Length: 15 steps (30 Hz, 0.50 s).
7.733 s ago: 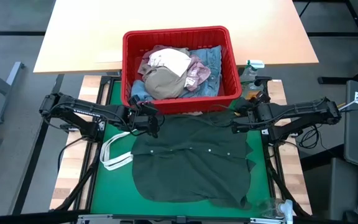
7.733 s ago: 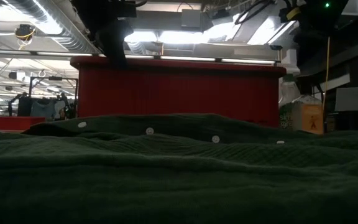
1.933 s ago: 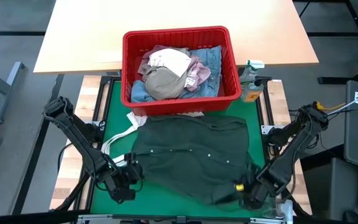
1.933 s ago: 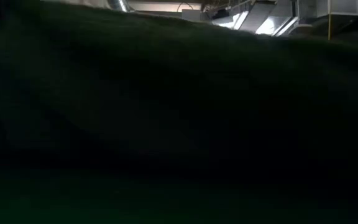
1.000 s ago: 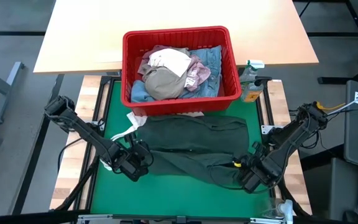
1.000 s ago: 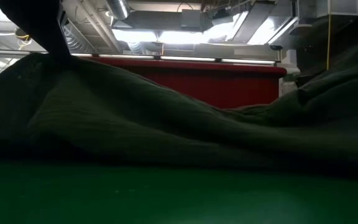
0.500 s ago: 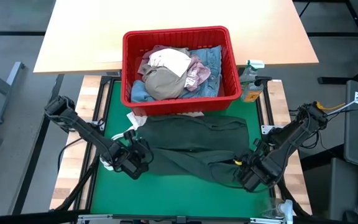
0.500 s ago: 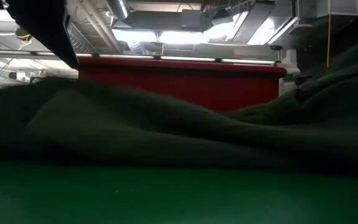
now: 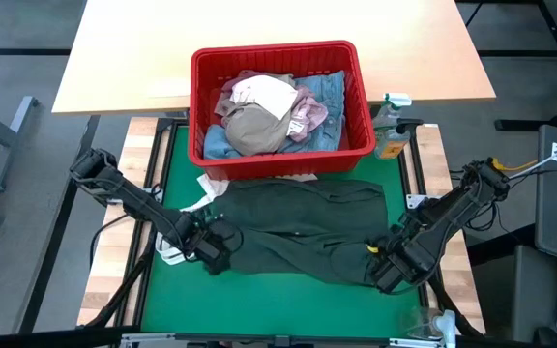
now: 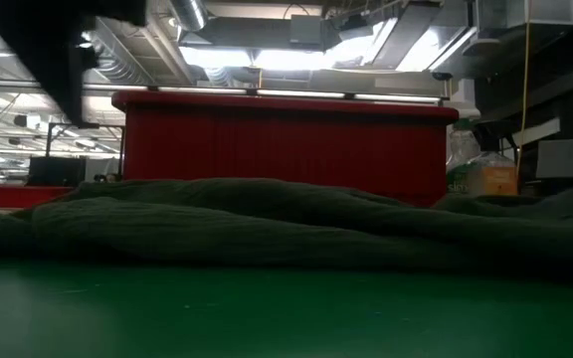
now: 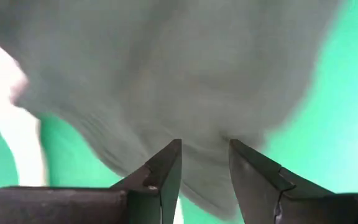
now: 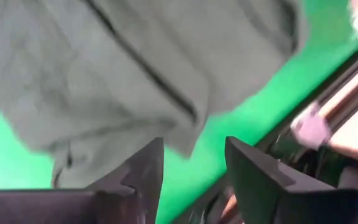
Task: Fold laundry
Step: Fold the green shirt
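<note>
You have the green top (image 9: pixel 303 227) lying doubled into a long band on the mat (image 9: pixel 288 304), just in front of the red basket (image 9: pixel 280 153); the first fold looks done. Left gripper (image 9: pixel 211 253) sits at the band's left end, right gripper (image 9: pixel 383 271) at its right end, both with fingers parted and nothing held. Next move, by my judgement: regrip the ends for a crosswise fold (soft ribbed knit, will sag). Remaining garments sit heaped inside the basket.
</note>
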Each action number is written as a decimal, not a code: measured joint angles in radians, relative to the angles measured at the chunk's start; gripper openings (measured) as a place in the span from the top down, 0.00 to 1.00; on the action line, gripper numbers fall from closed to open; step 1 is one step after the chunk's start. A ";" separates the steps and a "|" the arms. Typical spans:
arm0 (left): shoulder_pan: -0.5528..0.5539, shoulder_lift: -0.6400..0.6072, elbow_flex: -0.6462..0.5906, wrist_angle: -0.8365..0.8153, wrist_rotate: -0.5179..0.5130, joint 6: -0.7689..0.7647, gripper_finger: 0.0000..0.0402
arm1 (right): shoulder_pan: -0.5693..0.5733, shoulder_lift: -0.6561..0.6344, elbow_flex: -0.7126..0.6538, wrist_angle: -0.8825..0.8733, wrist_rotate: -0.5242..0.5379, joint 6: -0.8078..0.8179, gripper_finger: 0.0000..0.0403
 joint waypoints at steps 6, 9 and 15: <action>-0.114 0.000 0.000 0.069 -0.025 -0.210 0.68 | 0.026 0.000 0.000 0.127 -0.074 0.000 0.58; -0.163 0.000 0.000 0.083 -0.102 -0.336 0.68 | 0.053 0.000 0.000 0.204 -0.040 -0.003 0.58; -0.224 0.040 0.001 0.116 -0.144 -0.495 0.68 | 0.083 0.000 0.000 0.318 -0.016 -0.002 0.58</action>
